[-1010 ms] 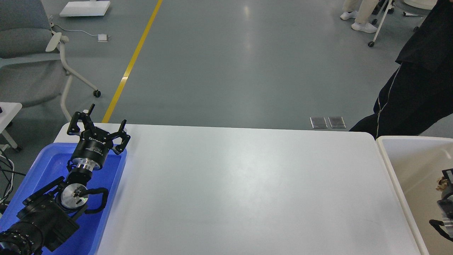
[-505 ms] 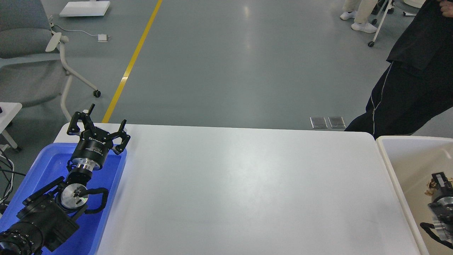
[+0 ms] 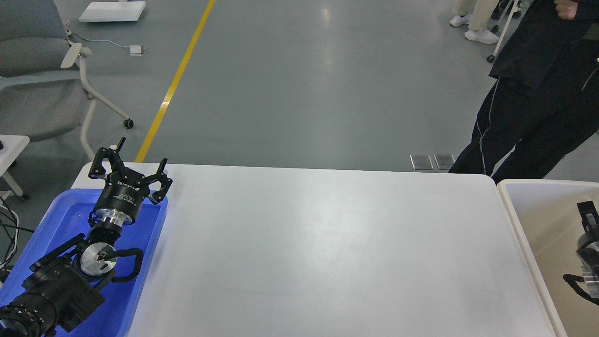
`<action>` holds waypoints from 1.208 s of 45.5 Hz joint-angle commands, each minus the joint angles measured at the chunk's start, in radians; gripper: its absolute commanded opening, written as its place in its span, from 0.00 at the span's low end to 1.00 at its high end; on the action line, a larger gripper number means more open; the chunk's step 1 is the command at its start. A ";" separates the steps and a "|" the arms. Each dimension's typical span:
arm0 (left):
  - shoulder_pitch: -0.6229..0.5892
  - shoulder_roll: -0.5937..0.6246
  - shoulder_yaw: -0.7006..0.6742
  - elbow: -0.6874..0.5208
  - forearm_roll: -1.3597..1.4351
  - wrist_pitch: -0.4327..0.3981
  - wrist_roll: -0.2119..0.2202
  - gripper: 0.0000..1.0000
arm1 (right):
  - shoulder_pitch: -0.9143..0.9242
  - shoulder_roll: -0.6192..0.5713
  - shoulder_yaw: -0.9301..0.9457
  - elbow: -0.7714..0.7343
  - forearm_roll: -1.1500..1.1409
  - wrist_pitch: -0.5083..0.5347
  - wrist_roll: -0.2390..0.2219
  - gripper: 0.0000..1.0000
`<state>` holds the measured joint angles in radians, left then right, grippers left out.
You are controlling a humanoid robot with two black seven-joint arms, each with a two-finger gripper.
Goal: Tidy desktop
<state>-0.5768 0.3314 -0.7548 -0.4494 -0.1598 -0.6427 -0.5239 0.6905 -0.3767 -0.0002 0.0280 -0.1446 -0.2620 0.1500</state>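
The desktop (image 3: 327,243) is a wide white tabletop, and nothing lies on the part in view. My left gripper (image 3: 130,161) is open and empty. It hovers over the far end of the blue tray (image 3: 61,210), at the desktop's left edge. My right gripper (image 3: 587,213) shows only partly at the frame's right edge, over the cream-white bin (image 3: 545,220). Only a few dark pieces and part of its body show, so I cannot tell how it stands. The rest of the right arm is cut off.
A person in black (image 3: 529,117) stands just beyond the desktop's far right corner. A grey wheeled chair (image 3: 37,70) stands beyond the far left corner. A yellow floor line (image 3: 173,84) runs away from the table.
My right gripper has moved farther back in the bin, and a small brownish thing seen by it earlier no longer shows. The person has stepped left. My left arm has not moved.
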 commanded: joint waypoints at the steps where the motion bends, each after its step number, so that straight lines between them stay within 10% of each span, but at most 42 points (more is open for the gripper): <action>1: 0.000 0.000 0.000 0.000 0.000 0.000 -0.001 1.00 | 0.162 -0.128 0.224 0.098 0.019 0.037 -0.001 0.99; 18: 0.000 0.000 0.000 0.000 0.000 0.000 0.001 1.00 | 0.328 -0.372 0.546 0.490 -0.016 0.078 0.003 0.99; 38: 0.000 0.000 0.000 0.000 0.000 0.000 -0.001 1.00 | 0.121 -0.357 1.037 0.790 -0.029 0.198 0.016 0.99; 55: 0.000 0.000 0.000 0.000 0.000 0.000 0.001 1.00 | -0.106 -0.163 1.152 0.830 -0.154 0.307 0.309 0.99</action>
<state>-0.5767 0.3314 -0.7546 -0.4494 -0.1597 -0.6427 -0.5245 0.7175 -0.6434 1.0774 0.8216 -0.2233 -0.0144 0.3114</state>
